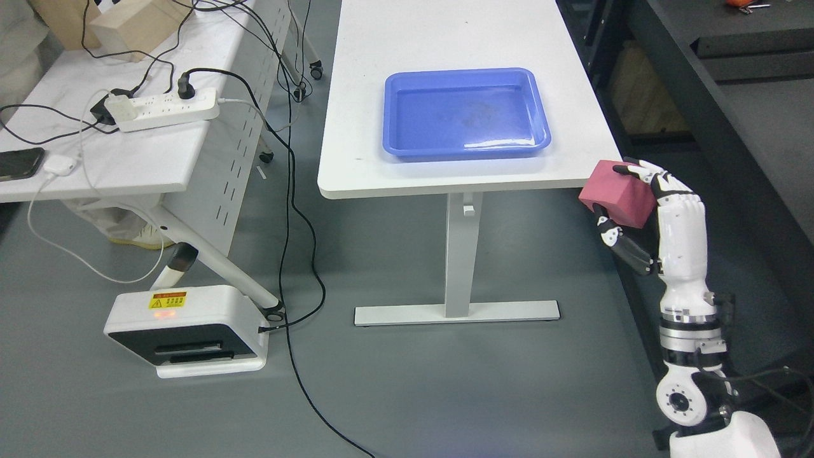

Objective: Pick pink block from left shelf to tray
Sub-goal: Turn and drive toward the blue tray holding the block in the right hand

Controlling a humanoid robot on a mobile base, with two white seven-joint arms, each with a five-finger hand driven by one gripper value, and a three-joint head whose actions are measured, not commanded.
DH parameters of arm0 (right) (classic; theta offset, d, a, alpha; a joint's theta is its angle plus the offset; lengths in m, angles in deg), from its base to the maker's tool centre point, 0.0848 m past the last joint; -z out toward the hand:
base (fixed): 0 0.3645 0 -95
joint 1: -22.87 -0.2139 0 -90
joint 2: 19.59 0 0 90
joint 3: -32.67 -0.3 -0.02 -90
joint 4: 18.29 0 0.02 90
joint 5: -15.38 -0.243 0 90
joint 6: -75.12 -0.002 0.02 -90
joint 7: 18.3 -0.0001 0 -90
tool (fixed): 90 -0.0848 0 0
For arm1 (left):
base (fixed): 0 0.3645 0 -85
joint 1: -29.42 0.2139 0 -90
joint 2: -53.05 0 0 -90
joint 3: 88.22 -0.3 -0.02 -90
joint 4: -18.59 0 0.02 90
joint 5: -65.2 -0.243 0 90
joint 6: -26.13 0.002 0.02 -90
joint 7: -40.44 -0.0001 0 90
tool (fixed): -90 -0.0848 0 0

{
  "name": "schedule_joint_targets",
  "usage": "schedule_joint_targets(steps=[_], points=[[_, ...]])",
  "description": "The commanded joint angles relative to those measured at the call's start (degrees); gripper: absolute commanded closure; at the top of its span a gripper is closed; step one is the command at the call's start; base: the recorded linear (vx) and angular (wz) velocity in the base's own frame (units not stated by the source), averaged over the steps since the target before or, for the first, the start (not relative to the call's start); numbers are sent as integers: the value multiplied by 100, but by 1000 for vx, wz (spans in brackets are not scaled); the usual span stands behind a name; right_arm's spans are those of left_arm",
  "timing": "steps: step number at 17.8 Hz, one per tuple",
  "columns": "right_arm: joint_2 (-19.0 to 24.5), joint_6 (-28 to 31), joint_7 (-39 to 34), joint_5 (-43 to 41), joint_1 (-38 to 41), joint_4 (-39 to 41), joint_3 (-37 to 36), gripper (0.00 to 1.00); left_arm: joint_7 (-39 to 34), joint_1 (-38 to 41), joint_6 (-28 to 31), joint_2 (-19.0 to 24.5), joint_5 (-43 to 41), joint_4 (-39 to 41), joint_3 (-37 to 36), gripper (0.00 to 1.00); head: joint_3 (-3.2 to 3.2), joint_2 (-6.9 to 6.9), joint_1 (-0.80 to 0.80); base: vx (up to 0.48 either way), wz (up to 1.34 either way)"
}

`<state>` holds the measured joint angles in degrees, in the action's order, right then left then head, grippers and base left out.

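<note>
Currently the right hand (642, 213), white-shelled with black-jointed fingers, is rising from the 4 o'clock corner and is grasping the pink rectangular foam-like block (618, 193) between thumb below and fingers (658, 181) curled over its top far edge. The left hand is not showing anywhere.

Block position: it is being held in the air just beside the near right corner of the white rectangular table (458, 95), off the tabletop, toward 3 o'clock of centre.

Risks, as judged:
- The block is sitting tilted in the grip, with much of its body projecting past the fingers; a sideways swing is likely to lever it loose, dropping it to the grey floor.
- The table edge is lying between hand and target; a low path is risking a knock of block or knuckles against that corner.
- The dark shelving at the right is standing close to the forearm.

Farther on, toward 12 o'clock, the blue shallow plastic tray (466, 147) is resting flat on the table, holding nothing but faint smudges.
</note>
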<state>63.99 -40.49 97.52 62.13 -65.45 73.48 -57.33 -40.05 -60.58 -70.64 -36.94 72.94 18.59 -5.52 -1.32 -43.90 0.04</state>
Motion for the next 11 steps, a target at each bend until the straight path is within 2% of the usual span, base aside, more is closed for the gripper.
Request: schedule_joint_targets(steps=[1,11], points=[[0,-5,1,0,61,16,-35,95,-1,114,0,100,0,100,0,0,0,0,0,281,0],[53,-5,1,0,34,51,-26,95,-1,114,0,100,0,100,0,0,0,0,0,270,56]])
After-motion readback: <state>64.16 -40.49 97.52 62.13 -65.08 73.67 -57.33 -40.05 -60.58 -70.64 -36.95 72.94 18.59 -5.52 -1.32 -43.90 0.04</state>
